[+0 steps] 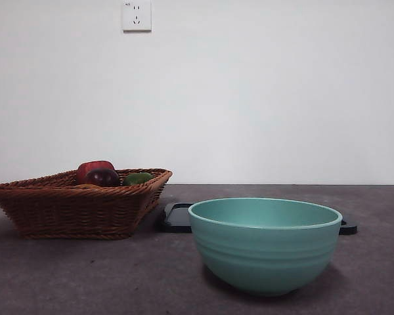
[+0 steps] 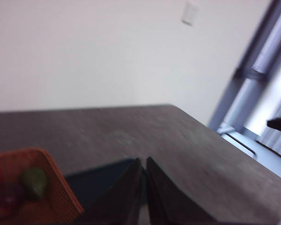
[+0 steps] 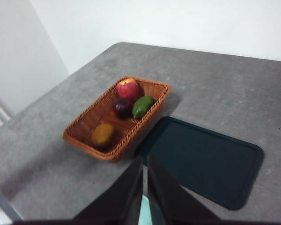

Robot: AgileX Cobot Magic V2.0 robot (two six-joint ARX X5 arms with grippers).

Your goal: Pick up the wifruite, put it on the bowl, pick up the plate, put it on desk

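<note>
Plainly the first step has not begun: the wifruite (image 3: 102,134), a round orange fruit, lies in the near end of the brown wicker basket (image 3: 79,130), apart from the red fruit (image 3: 128,88), the dark purple one (image 3: 122,107) and the green one (image 3: 143,106) clustered at the far end. The mint-green bowl (image 1: 265,244) stands empty on the bench (image 1: 85,275), in front of the flat black tray (image 3: 201,159), which lies just beside the basket. The left gripper (image 2: 144,161) and the right gripper (image 3: 145,160) both hang well above the bench with their jaws closed, holding nothing; neither shows in the front view. No plate other than this tray is visible, so the tray is probably what the later step means. The next move, as I judge it, calls for one gripper to part its jaws, descend over the basket's near end and close on the orange fruit without catching the woven rim, then carry it across to the bowl.
</note>
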